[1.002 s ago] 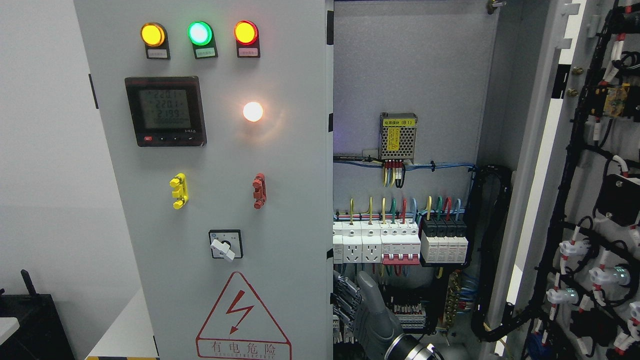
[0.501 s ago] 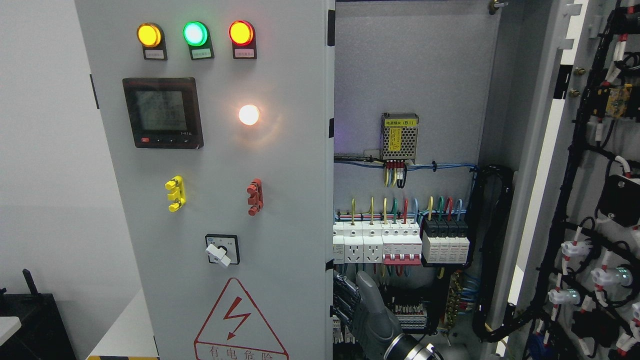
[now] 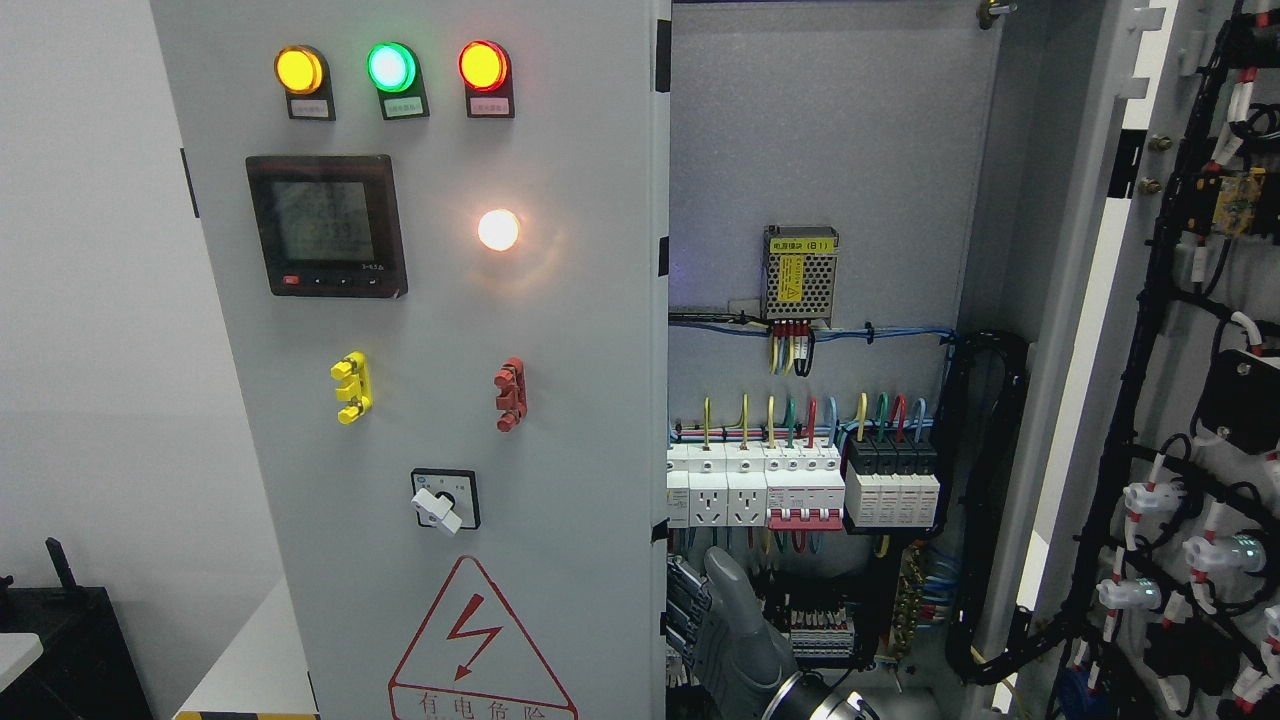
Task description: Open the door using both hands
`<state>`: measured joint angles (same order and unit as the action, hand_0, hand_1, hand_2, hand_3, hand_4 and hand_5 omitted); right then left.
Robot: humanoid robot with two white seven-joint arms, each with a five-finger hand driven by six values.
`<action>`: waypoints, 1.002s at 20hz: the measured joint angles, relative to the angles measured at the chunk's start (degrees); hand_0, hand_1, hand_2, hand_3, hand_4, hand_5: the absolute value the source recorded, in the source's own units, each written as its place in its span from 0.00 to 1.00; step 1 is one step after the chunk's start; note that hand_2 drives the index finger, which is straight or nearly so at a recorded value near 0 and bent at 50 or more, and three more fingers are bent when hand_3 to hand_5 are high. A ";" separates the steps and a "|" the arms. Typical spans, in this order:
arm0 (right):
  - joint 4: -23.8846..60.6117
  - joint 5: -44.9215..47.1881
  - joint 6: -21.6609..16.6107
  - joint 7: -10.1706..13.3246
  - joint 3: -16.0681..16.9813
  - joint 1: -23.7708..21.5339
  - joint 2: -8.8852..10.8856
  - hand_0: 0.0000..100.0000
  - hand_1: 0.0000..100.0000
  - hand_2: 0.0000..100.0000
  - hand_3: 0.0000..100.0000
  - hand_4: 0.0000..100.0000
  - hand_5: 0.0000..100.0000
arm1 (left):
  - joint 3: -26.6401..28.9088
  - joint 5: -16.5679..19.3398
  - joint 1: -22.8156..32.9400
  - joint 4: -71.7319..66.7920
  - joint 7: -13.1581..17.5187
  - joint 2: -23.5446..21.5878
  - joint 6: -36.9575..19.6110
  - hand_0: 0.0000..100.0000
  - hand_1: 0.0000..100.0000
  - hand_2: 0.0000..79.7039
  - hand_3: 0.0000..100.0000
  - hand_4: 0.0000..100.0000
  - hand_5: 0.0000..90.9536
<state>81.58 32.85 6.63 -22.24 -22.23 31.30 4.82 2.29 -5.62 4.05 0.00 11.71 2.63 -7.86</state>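
Grey right hand point(image 3: 722, 612) at 6 o'clock, fingers point(image 3: 684, 600) curled around left door point(image 3: 560, 350) free edge; right door point(image 3: 1190, 330) swung open.

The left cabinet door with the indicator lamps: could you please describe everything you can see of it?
The left cabinet door is pale grey painted metal, standing ajar with its right edge toward the camera. It carries yellow, green and red lamps, a dark meter, a glowing white lamp, yellow and red handles, a rotary switch and a red lightning warning triangle. A grey robot hand reaches up beside its lower right edge; contact is unclear.
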 measured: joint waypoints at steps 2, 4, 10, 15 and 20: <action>0.52 0.17 0.00 -0.94 -0.13 -0.16 -0.02 0.00 0.00 0.00 0.00 0.00 0.00 | 0.00 0.00 0.00 0.00 0.00 0.00 0.00 0.00 0.00 0.00 0.00 0.03 0.00; 1.00 0.37 0.00 -1.33 -0.26 -0.26 -0.06 0.00 0.00 0.00 0.00 0.00 0.00 | 0.00 0.00 0.00 0.00 0.00 0.00 0.00 0.00 0.00 0.00 0.00 0.03 0.00; 2.45 0.71 0.00 -1.51 -0.79 -0.83 -0.12 0.00 0.00 0.00 0.00 0.00 0.00 | 0.00 0.00 0.00 0.00 0.00 0.00 0.00 0.00 0.00 0.00 0.00 0.03 0.00; 3.89 0.82 0.10 -1.85 -1.62 -1.51 -0.18 0.00 0.00 0.00 0.00 0.00 0.00 | 0.00 0.00 0.00 0.00 0.00 0.00 0.00 0.00 0.00 0.00 0.00 0.03 0.00; 5.34 1.10 0.14 -2.17 -2.54 -2.35 -0.20 0.00 0.00 0.00 0.00 0.00 0.00 | 0.00 0.00 0.00 0.00 0.00 0.00 0.00 0.00 0.00 0.00 0.00 0.03 0.00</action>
<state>86.92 33.95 6.77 -24.41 -24.77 28.95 4.62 2.29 -5.62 4.05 0.00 11.71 2.63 -7.87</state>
